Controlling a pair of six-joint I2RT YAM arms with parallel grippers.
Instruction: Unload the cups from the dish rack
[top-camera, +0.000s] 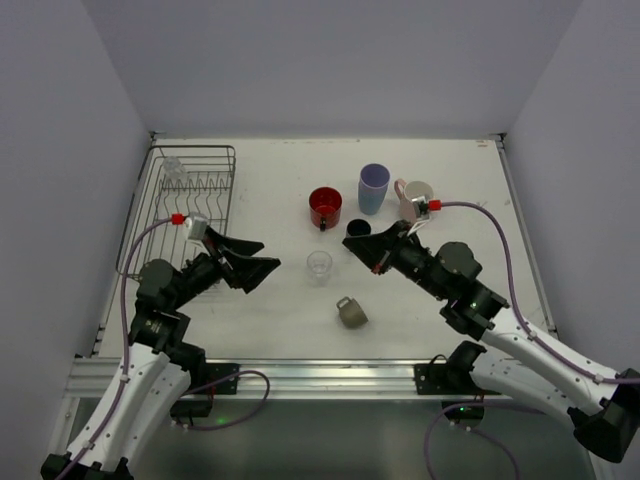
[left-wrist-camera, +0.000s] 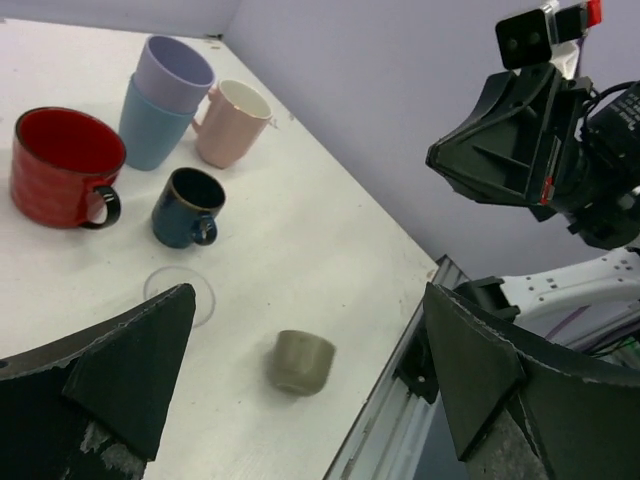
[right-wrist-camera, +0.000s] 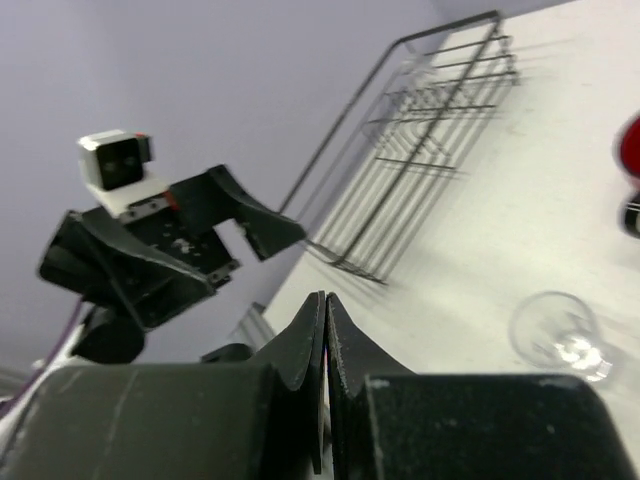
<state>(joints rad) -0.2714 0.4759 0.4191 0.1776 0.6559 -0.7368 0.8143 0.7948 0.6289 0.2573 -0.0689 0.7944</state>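
Observation:
The dark wire dish rack (top-camera: 215, 190) stands at the back left, with one clear glass (top-camera: 173, 168) in its far corner. On the table stand a red mug (top-camera: 325, 207), a lavender-blue tumbler (top-camera: 373, 188), a pale pink mug (top-camera: 413, 198), a dark blue cup (top-camera: 358, 230) and a clear glass (top-camera: 319, 264). A beige-olive mug (top-camera: 351, 312) lies on its side. My left gripper (top-camera: 262, 258) is open and empty, just right of the rack. My right gripper (top-camera: 350, 242) is shut and empty, next to the dark blue cup.
In the left wrist view the olive mug (left-wrist-camera: 300, 360) lies near the table's metal front edge (left-wrist-camera: 395, 400), and the right arm (left-wrist-camera: 530, 130) hangs above. In the right wrist view the rack (right-wrist-camera: 430, 130) and the clear glass (right-wrist-camera: 560, 335) show beyond my shut fingers (right-wrist-camera: 300, 345).

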